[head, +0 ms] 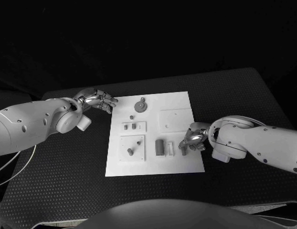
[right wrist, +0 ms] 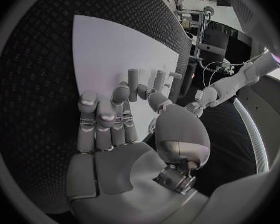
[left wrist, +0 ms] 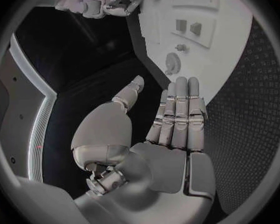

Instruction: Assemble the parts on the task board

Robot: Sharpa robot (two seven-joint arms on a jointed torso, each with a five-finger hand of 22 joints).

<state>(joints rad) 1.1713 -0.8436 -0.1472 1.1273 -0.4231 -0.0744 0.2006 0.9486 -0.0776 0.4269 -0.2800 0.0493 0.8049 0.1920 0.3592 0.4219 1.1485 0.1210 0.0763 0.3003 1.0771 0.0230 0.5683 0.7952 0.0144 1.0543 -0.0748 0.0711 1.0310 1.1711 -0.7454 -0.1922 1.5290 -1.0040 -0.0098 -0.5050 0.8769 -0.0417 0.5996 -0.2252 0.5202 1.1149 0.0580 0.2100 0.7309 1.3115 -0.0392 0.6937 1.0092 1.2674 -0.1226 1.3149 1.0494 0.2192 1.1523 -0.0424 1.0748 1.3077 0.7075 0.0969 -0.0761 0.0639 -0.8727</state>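
The white task board (head: 176, 102) lies in the middle of the table. On it are a grey gear (head: 141, 106), two short pegs (head: 130, 127) in a small square plate, and a dark block (head: 159, 146) beside a pale block (head: 170, 149). My right hand (head: 193, 138) is over the board's right edge, thumb and a finger pinching an upright grey peg (right wrist: 132, 78) that is clear of the board. My left hand (head: 99, 100) hovers by the board's far left corner, fingers straight and holding nothing; the gear (left wrist: 172, 63) lies just beyond its fingertips (left wrist: 180, 84).
A square plate (head: 131, 148) with two small pegs sits on the board's near left. A raised white square (head: 175, 119) lies on its right half. The black table mat (head: 59, 181) runs round the board on all sides.
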